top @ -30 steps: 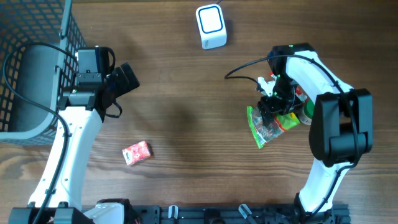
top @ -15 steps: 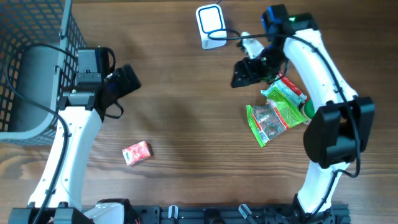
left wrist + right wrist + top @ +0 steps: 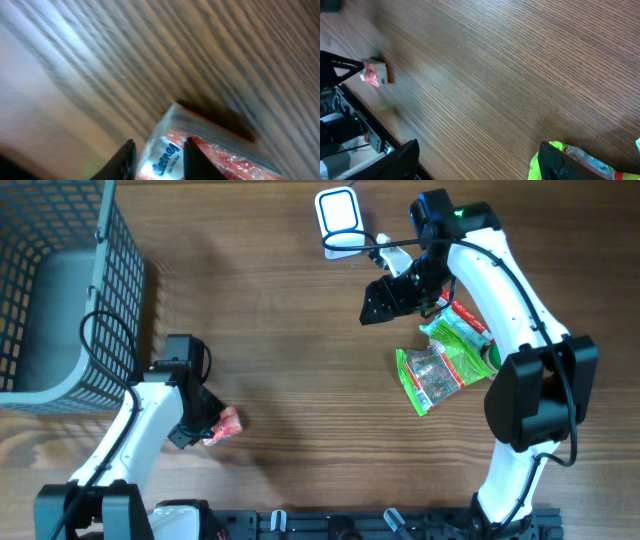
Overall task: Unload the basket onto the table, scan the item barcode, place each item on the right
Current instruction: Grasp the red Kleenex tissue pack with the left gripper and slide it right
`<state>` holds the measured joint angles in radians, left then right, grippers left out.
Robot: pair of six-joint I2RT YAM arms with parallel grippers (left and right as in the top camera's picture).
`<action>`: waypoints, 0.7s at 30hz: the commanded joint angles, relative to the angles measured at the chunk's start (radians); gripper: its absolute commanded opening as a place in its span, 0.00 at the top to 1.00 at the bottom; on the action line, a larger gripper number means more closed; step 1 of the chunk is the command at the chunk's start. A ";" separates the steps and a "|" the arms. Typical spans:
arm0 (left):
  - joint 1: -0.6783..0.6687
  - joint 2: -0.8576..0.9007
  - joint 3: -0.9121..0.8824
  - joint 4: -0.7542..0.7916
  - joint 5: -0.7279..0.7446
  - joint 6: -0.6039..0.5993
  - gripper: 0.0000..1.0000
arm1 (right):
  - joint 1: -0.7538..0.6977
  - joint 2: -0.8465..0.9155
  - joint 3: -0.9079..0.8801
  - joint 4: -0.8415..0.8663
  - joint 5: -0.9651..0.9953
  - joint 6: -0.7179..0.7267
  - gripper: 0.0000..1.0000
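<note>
A small red packet (image 3: pixel 226 423) with a white printed end lies on the wooden table at the lower left. My left gripper (image 3: pixel 203 426) is down on it. In the left wrist view the two dark fingers (image 3: pixel 128 159) stand close on either side of the packet's white end (image 3: pixel 165 156), closing on it. The white scanner (image 3: pixel 339 221) with a blue ring sits at the back centre. My right gripper (image 3: pixel 384 295) hovers just below the scanner, open and holding nothing (image 3: pixel 480 160). The right wrist view shows the red packet (image 3: pixel 374 74) far off.
Two green snack bags (image 3: pixel 436 376) (image 3: pixel 457 328) lie under the right arm, and one edge (image 3: pixel 545 162) shows by the right finger. A dark wire basket (image 3: pixel 60 290) fills the far left. A cable runs from the right arm toward the scanner.
My left arm has swung down from beside the basket to the red packet and its jaws are closing on it. The right arm lifted off the green bags and shifted toward the scanner.
</note>
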<state>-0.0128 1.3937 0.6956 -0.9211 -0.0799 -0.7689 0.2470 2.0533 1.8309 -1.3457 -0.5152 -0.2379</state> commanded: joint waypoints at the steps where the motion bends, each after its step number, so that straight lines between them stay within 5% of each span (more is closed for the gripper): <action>1: -0.003 0.001 -0.015 0.108 0.258 -0.021 0.77 | -0.003 -0.015 0.008 -0.002 0.011 -0.020 0.23; 4: -0.075 0.001 -0.015 0.306 0.376 -0.041 0.78 | -0.003 -0.015 0.008 -0.013 0.011 -0.021 0.23; 9: -0.278 0.011 -0.015 0.632 0.335 -0.084 0.78 | -0.003 -0.015 0.008 -0.029 0.010 -0.021 0.23; 11: -0.297 0.010 0.000 0.701 0.321 -0.013 0.78 | -0.003 -0.015 0.008 -0.026 0.011 -0.021 0.23; 15: -0.249 0.001 0.138 0.378 0.106 -0.066 0.96 | -0.003 -0.015 0.008 -0.027 0.010 -0.021 0.23; 21: -0.224 0.048 0.127 0.137 -0.022 -0.133 0.96 | -0.003 -0.015 0.008 -0.013 0.010 -0.019 0.23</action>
<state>-0.2405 1.4014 0.8261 -0.7525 0.0025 -0.8619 0.2470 2.0533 1.8309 -1.3705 -0.5121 -0.2379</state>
